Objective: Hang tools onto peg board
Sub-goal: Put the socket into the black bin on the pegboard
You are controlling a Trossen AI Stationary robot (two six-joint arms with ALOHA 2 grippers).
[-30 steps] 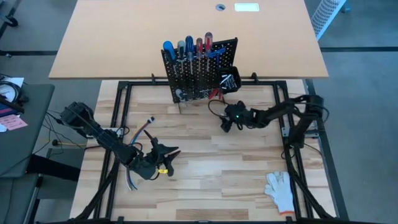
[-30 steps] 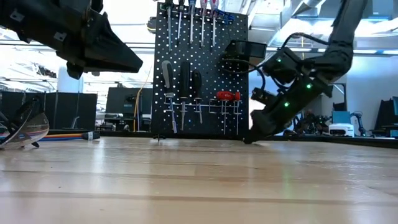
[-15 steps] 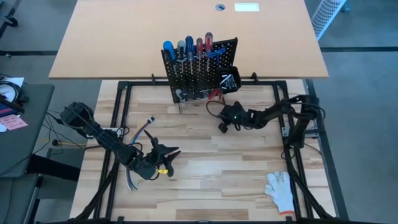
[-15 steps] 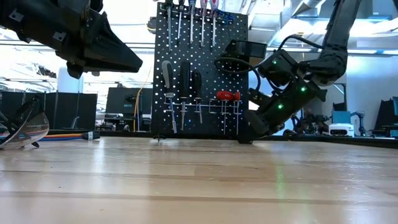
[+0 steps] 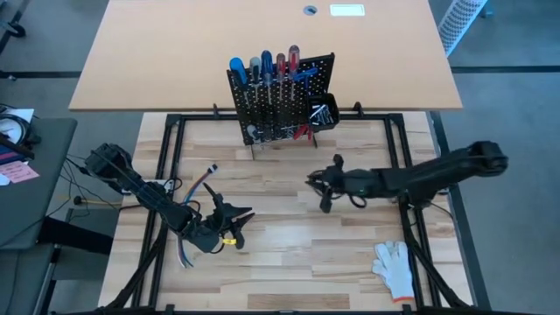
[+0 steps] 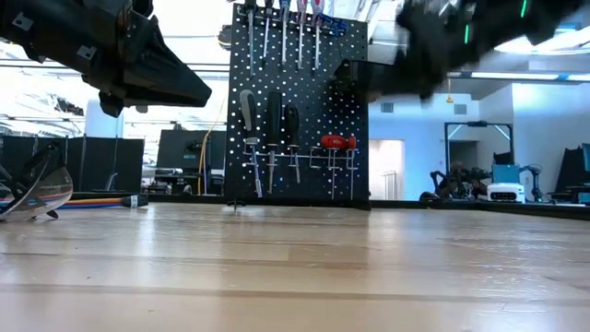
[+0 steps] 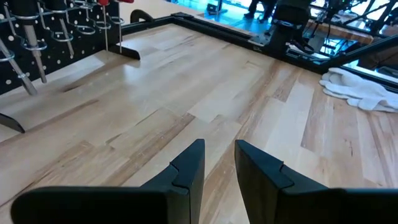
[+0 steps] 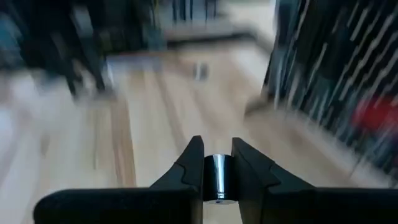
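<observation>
- Two grippers work below the peg board (image 5: 282, 98).
- Right gripper (image 8: 217, 176), near the board, pinches a small metal bit (image 8: 217, 177).
- Left gripper (image 7: 219, 163), well away from it, stands narrowly parted, empty.

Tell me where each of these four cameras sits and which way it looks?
High view: above the table, looking down on the peg board and both arms.
Low view: at tabletop height, facing the peg board; arms enter from above.
Left wrist view: behind the left tool, facing a white glove.
Right wrist view: behind the right tool, shut on a metal bit.
High and low views share the peg board.
</observation>
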